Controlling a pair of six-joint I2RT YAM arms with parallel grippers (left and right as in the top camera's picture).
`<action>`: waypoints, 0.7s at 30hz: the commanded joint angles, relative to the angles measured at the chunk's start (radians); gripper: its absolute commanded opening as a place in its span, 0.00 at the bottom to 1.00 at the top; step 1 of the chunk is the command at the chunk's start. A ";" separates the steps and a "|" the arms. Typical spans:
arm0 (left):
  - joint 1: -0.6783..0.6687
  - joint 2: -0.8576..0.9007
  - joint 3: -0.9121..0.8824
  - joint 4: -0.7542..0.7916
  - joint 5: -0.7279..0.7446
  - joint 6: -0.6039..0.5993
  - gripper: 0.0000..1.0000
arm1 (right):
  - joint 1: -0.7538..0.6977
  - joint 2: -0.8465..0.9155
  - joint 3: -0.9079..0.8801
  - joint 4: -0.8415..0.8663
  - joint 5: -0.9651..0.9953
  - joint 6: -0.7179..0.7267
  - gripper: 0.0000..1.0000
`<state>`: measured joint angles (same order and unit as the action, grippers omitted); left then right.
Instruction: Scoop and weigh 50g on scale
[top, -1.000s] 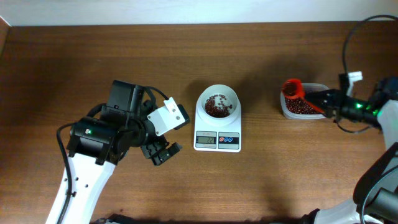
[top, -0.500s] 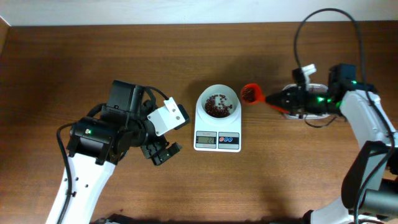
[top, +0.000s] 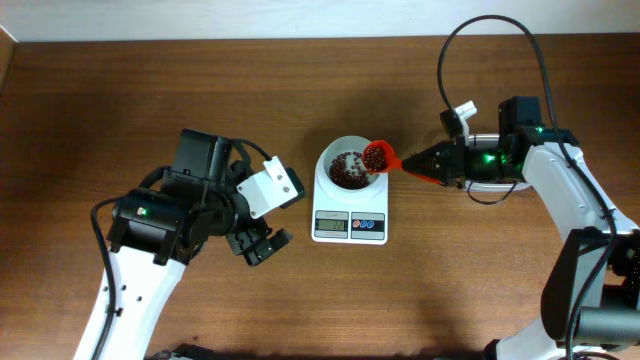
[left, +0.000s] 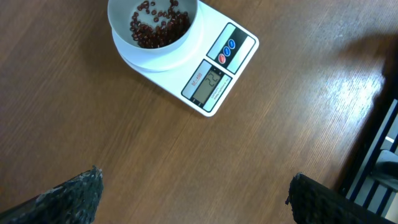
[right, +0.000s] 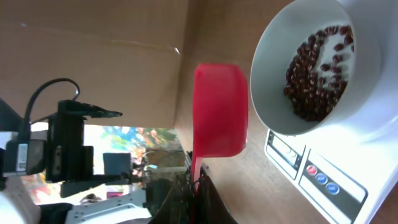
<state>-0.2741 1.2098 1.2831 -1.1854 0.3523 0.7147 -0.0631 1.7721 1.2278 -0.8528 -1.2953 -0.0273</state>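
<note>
Beans (top: 347, 170) are lying in the round white bowl (top: 323, 160), which is sitting on the far end of the scale (top: 349, 226). The scale is resting near the middle of the tabletop (top: 300, 90), between your two arms, with its grey display and two blue buttons facing the near edge; the reading is showing about 22. Your right fingers (top: 422, 165) are clamping shut on the handle of the red scoop (top: 377, 156), and you are reaching in from the right so that its cup, loaded with dark red beans, is hanging over the right rim of the bowl. Through the right wrist camera you are seeing the scoop's red underside just beside the bowl wall; whether any beans are falling, you cannot tell. Your left fingers (top: 258, 243) are standing wide open, hovering over bare wood to the left of the scale and apart from it. In the left wrist view the dark fingertips (left: 68, 196) are poking in at the bottom corners while the scale is sitting at the top.
</note>
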 joint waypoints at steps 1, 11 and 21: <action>0.005 -0.009 0.014 0.002 0.014 0.013 0.99 | 0.027 0.007 0.001 0.033 0.047 -0.010 0.04; 0.005 -0.009 0.014 0.002 0.014 0.013 0.99 | 0.097 0.007 0.001 0.130 0.203 -0.028 0.04; 0.005 -0.009 0.014 0.002 0.014 0.013 0.99 | 0.143 0.007 0.001 0.245 0.325 -0.030 0.04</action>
<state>-0.2741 1.2098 1.2831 -1.1854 0.3523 0.7147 0.0593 1.7721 1.2274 -0.6212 -1.0351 -0.0383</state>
